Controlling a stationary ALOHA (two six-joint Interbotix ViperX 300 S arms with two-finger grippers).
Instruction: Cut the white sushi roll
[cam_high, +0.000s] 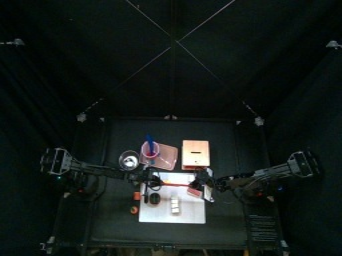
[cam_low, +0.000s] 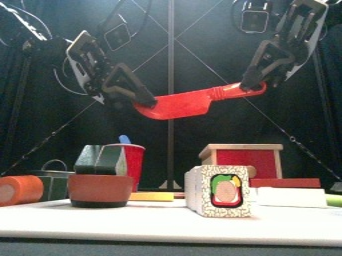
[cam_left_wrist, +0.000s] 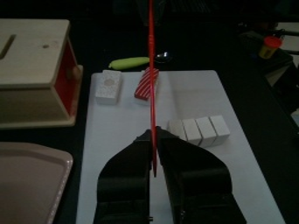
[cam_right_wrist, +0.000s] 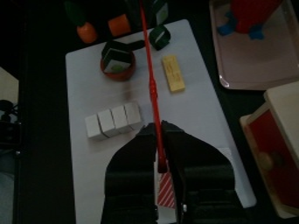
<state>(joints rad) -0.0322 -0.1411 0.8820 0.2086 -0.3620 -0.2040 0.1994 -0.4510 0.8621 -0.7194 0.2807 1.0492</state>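
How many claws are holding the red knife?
2. The left claw grips one end of the red knife, and the right claw grips the other, above the white board.

The worktop (cam_high: 167, 225) is seen small from high overhead, looking straight down. It is viewed level and close from its front edge. The white board (cam_left_wrist: 152, 131) is looked down on from each wrist, and is shared by all four views.
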